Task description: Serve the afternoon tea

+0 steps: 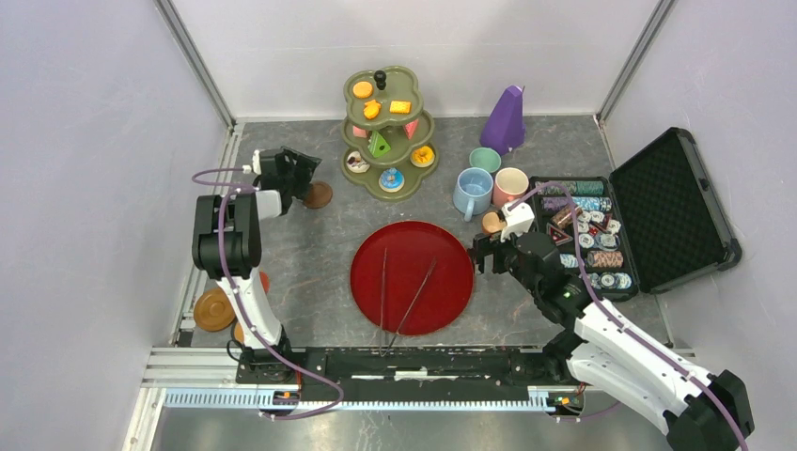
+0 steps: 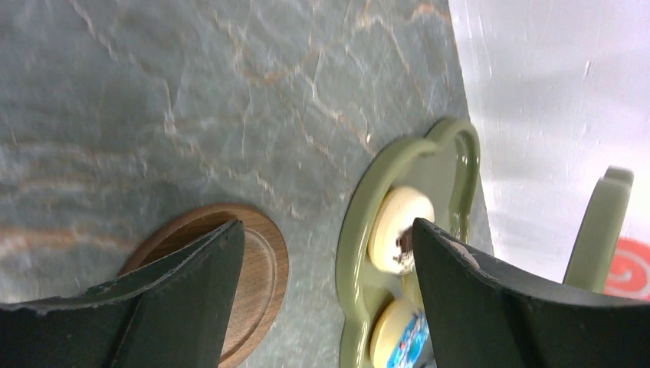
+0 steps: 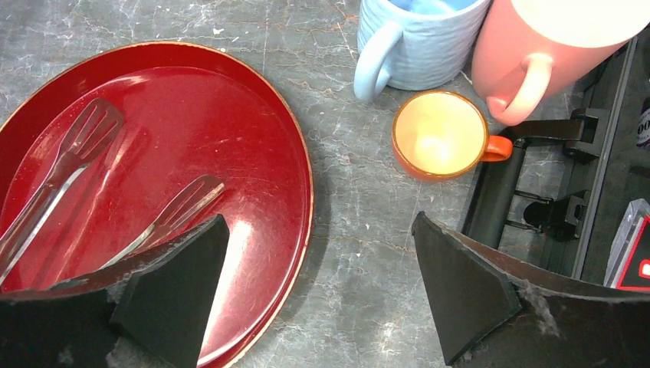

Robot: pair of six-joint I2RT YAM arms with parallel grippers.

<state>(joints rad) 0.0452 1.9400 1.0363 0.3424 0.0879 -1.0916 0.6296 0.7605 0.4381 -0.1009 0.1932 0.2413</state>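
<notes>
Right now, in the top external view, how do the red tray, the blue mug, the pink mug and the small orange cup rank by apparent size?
1. red tray, clearly largest.
2. blue mug and pink mug: about alike, so not ranked.
3. small orange cup, smallest.

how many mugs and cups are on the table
4: green mug at the back by the purple metronome, blue mug and pink mug side by side before it, small orange cup in front of those, beside the black case. None seems hidden.
</notes>
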